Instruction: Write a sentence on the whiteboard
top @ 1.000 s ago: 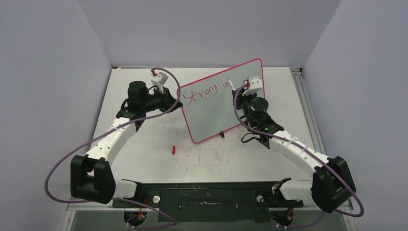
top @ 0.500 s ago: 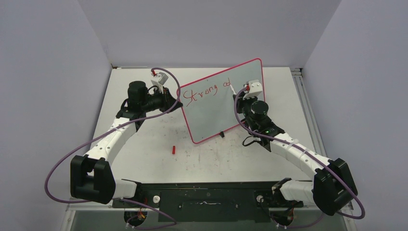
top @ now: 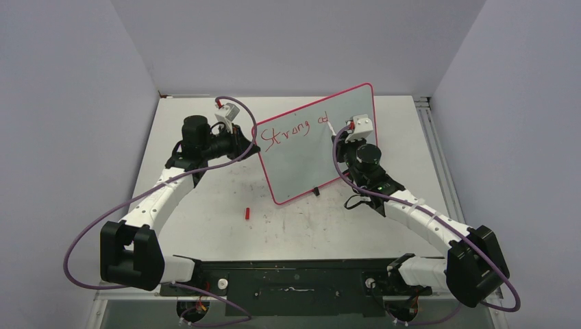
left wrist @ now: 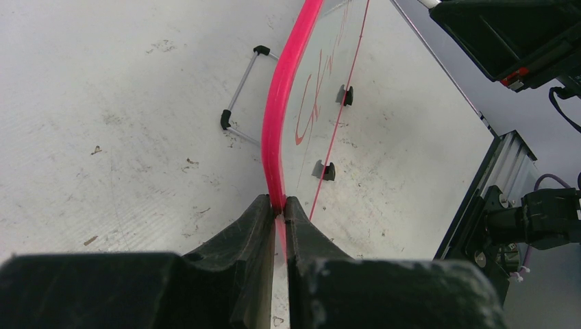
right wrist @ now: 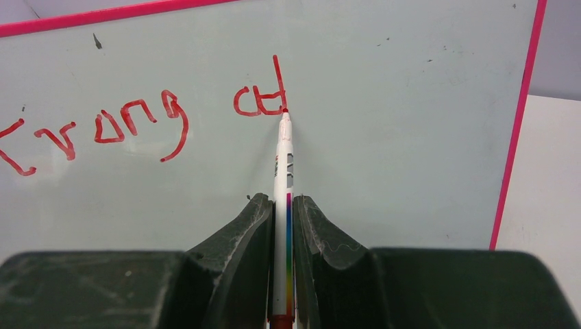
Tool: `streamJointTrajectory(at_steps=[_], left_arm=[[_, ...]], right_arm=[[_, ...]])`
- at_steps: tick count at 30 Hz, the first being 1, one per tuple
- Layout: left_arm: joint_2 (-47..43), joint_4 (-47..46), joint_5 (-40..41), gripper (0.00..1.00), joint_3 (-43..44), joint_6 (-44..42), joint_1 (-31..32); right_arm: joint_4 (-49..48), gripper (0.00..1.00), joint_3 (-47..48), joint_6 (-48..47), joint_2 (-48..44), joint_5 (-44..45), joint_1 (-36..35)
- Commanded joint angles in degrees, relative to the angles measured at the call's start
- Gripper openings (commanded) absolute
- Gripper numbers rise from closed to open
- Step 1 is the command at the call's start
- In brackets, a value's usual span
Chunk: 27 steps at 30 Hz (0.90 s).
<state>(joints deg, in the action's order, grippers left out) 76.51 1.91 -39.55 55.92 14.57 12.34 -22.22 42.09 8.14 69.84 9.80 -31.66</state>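
The whiteboard (top: 312, 154), white with a pink-red rim, stands tilted on its black feet at the table's middle back. Red lettering (right wrist: 137, 123) on it reads "Strong ad". My right gripper (right wrist: 282, 200) is shut on a white marker (right wrist: 281, 171) with a rainbow stripe. The marker's red tip touches the board at the foot of the "d". From above, the right gripper (top: 340, 131) is in front of the board's upper right part. My left gripper (left wrist: 277, 203) is shut on the board's pink rim (left wrist: 284, 89), at the board's left edge (top: 255, 140).
A small red marker cap (top: 246, 213) lies on the scuffed white tabletop in front of the board. The board's wire stand (left wrist: 240, 92) sits behind it. Grey walls close the table at the back and both sides.
The right gripper has shifted slightly down the board with the marker, and a stroke has been added after the "a". The left arm and the board have not moved.
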Motion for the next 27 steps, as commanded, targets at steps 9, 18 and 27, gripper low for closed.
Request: streamJointTrajectory(at_steps=[9, 18, 27], left_arm=[[-2.04, -0.45, -1.21, 0.00, 0.77, -0.32, 0.22], [-2.18, -0.33, -1.01, 0.00, 0.72, -0.31, 0.19], [-2.45, -0.33, -0.95, 0.00, 0.69, -0.24, 0.22]], right_arm=[[-0.59, 0.05, 1.67, -0.47, -0.62, 3.96, -0.35], [-1.60, 0.05, 0.75, -1.29, -5.16, 2.58, -0.35], [-2.60, 0.05, 0.98, -2.59, -4.87, -1.63, -0.44]])
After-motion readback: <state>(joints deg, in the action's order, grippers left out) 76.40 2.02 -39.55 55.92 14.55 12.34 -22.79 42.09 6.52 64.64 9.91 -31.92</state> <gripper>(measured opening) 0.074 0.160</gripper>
